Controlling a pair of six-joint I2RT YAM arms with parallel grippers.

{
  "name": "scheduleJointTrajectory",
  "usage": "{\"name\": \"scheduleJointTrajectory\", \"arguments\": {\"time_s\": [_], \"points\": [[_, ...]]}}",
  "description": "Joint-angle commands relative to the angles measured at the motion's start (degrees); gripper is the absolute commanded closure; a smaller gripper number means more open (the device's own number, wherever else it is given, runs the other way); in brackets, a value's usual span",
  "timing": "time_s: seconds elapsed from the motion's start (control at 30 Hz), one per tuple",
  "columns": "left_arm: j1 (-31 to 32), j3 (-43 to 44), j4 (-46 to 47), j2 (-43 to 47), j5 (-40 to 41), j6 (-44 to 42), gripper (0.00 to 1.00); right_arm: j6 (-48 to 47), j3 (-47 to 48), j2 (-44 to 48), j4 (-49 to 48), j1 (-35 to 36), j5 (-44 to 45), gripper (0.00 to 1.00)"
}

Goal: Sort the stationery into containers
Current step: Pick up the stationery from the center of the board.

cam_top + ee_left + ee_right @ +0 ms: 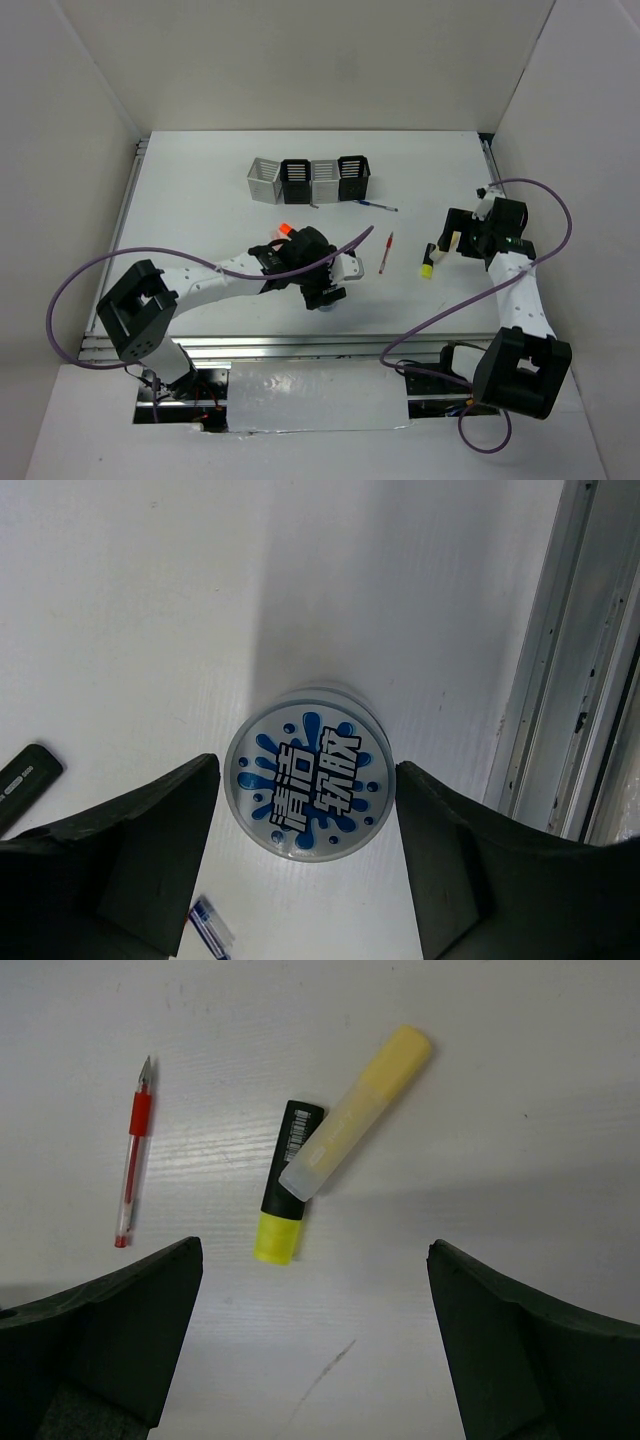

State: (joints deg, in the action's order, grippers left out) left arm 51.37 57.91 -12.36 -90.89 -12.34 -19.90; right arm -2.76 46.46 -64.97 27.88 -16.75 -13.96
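Step in hand: picking up the round blue-grey disc [308,790], judged from the left pincer [305,765] set around it.
Disc position: flat on the bench [200,200], lower middle of the overhead view and under the left wrist, well apart from the containers [310,180] at upper centre.
Left pincer state: open, one jaw at each side of the disc and very near its rim; whether either pad touches it I cannot tell.
Left arm pose: stretched from its base at lower left across to the centre, wrist pointed down at the bench.
Next move calls for: squeezing squarely on the disc's round wall, then a lift and a carry up to one cup; the smooth rim may slip if gripped off-centre.
Right pincer state: wide open and empty [312,1248].
Right arm pose: raised at the right of the overhead view, looking down on the yellow-black highlighter [280,1195] with the peach marker [355,1110] lying across its black end, the thin red pen [133,1165] apart at their left.
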Motion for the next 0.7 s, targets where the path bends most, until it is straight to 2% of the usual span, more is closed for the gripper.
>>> {"name": "scheduleJointTrajectory", "arguments": {"time_s": [0.0,0.1,0.3,0.33,0.43,0.5,0.53,0.6,0.63,0.67], "points": [[0.04,0.36,1.55,0.1,-2.51,1.09,0.18,0.39,-0.05,-0.42,-2.83,0.32,0.07,0.0],[-0.13,0.1,2.25,0.01,-2.43,1.71,0.26,0.3,-0.14,-0.51,-2.83,0.32,0.16,0.0],[-3.2,3.6,-1.43,0.63,-2.16,3.29,0.6,0.13,-0.31,-0.6,-3.09,0.32,0.33,0.0],[-3.99,4.48,-2.66,0.63,-2.34,3.72,0.69,0.22,-0.23,-0.6,-3.01,0.32,0.33,0.0],[-9.61,8.88,-7.93,0.98,-5.66,6.62,0.81,0.22,-0.31,-0.51,-3.01,0.32,-0.02,0.0],[-14.97,12.46,-11.7,1.77,-7.69,7.59,0.83,0.22,-0.31,-0.51,-3.01,0.32,-0.11,0.0],[-18.03,13.88,-12.77,2.29,-8.05,8.21,0.89,0.22,-0.31,-0.6,-3.09,0.32,-0.19,0.0],[-20.34,17.3,-15.13,3.26,-5.7,8.74,0.96,0.3,-0.4,-0.86,-3.18,0.32,-0.19,0.0],[-21.05,18.63,-15.67,3.61,-1.68,9.09,1.0,0.3,-0.49,-0.86,-3.36,0.32,-0.19,0.0],[-23.05,19.69,-15.94,3.7,-0.24,9.26,1.0,0.3,-0.49,-1.12,-3.36,0.32,-0.28,0.0]]}}
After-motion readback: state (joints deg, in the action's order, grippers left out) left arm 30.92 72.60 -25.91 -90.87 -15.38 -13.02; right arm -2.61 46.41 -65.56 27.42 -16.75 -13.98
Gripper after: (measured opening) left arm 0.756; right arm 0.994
